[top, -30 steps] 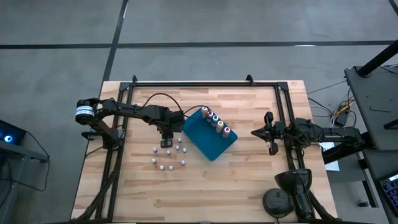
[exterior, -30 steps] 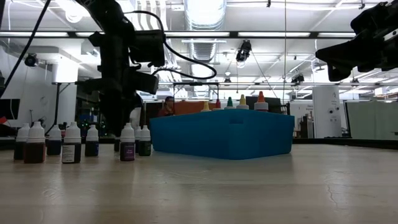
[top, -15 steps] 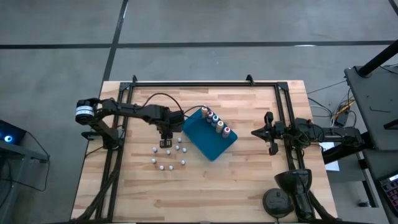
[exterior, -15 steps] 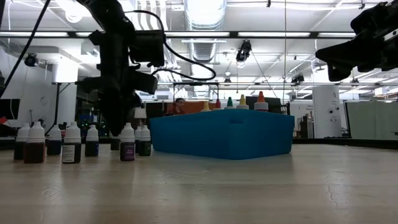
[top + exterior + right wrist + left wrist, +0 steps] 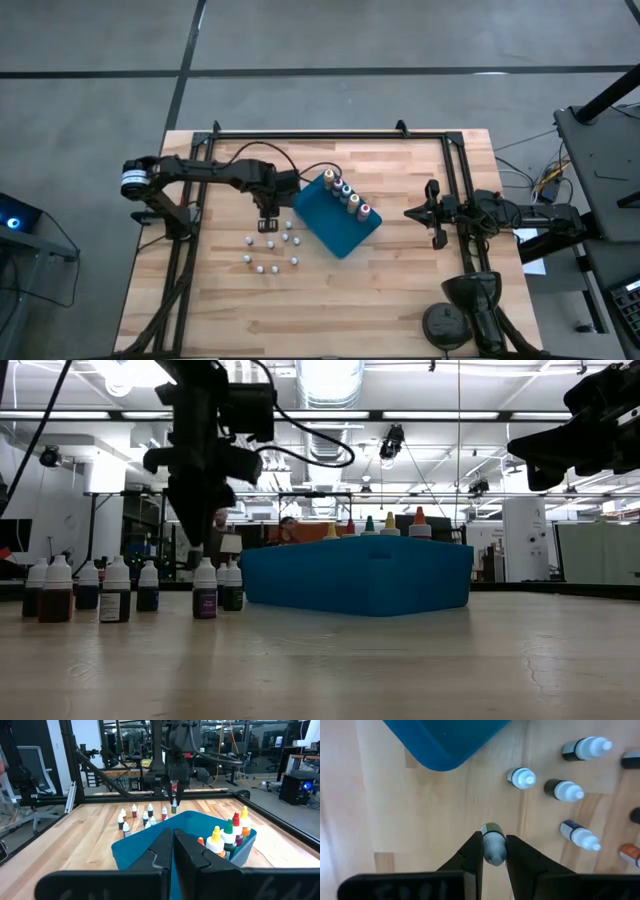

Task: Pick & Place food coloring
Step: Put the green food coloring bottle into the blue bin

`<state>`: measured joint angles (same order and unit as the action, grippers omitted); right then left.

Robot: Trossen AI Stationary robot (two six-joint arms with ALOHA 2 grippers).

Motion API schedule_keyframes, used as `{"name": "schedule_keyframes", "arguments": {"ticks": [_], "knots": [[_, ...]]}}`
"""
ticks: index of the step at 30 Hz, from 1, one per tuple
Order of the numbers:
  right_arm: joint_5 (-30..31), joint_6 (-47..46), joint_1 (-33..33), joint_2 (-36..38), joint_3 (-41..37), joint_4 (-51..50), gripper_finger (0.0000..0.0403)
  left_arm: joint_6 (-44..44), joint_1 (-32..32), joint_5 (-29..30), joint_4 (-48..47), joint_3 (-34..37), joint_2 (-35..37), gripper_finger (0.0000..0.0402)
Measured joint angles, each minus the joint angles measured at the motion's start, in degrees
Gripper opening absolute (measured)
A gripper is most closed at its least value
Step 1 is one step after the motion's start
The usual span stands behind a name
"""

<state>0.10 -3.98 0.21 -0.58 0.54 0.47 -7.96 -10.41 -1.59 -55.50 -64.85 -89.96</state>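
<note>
- Wooden worktop (image 5: 390, 290) carries a loose cluster of white-topped bottles (image 5: 270, 252) toward its left half, standing upright and apart from one another
- Just beyond them the left claw (image 5: 493, 851) hangs above the wood, clamped on one small bottle (image 5: 493, 845) with a white cap and a greenish body, lifted clear of the surface
- Beside that claw sits the blue tray (image 5: 335, 225), turned at an angle, with five colour-capped bottles (image 5: 349, 198) lined up along its far edge
- In the low view these caps (image 5: 388, 524) poke above the tray wall (image 5: 360, 575)
- Well off to the right, the right claw (image 5: 433, 213) waits above the worktop's right part, its fingers pressed together with nothing between them
</note>
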Motion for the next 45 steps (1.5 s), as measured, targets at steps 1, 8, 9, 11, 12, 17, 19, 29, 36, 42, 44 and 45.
{"name": "schedule_keyframes", "arguments": {"ticks": [1,8,9,11,12,17,19,29,36,42,44,45], "knots": [[0.00,0.06,0.00,0.00,0.00,0.00,0.0009,-0.14,-0.02,0.05,-0.88,-0.86,-0.01,0.0044],[0.00,-0.07,0.00,0.00,0.00,0.00,0.0009,-1.08,-0.05,0.16,-5.09,-7.42,0.00,0.0044],[0.00,-0.03,0.00,0.00,0.00,0.00,0.0009,-1.09,-0.09,0.16,-5.36,-8.38,0.00,0.0044],[0.00,0.04,0.00,0.00,0.00,0.00,0.0009,-1.23,-0.13,0.41,-5.61,-10.12,0.00,0.0044],[0.00,-0.04,0.00,0.00,0.00,0.00,0.0009,-1.21,-0.16,0.61,-5.60,-10.94,0.00,0.0044],[0.00,-0.05,0.00,0.00,0.00,0.00,0.0009,-0.96,-0.53,1.14,-6.24,-15.27,-1.45,0.0044],[0.01,0.05,0.00,0.02,0.00,0.00,0.0009,-1.19,-0.70,1.14,-6.90,-17.12,-2.61,0.0044],[0.00,0.02,0.00,0.02,0.00,0.00,0.0009,-0.99,-2.19,1.21,-8.95,-28.13,-11.79,0.0044],[0.00,0.02,0.00,0.02,0.00,0.00,0.0009,2.82,-3.25,1.20,-9.25,-33.90,-17.07,0.0044],[0.00,0.05,0.00,0.00,0.00,-0.02,0.0009,5.86,-4.27,1.21,-9.08,-35.52,-19.25,0.0044],[0.00,-0.04,0.00,0.04,0.00,0.00,0.0009,7.02,-4.52,1.19,-8.88,-35.77,-19.94,0.0044],[-0.01,0.03,0.00,0.04,0.00,-0.01,0.0009,7.45,-4.57,1.19,-8.75,-35.81,-20.25,0.0044]]}}
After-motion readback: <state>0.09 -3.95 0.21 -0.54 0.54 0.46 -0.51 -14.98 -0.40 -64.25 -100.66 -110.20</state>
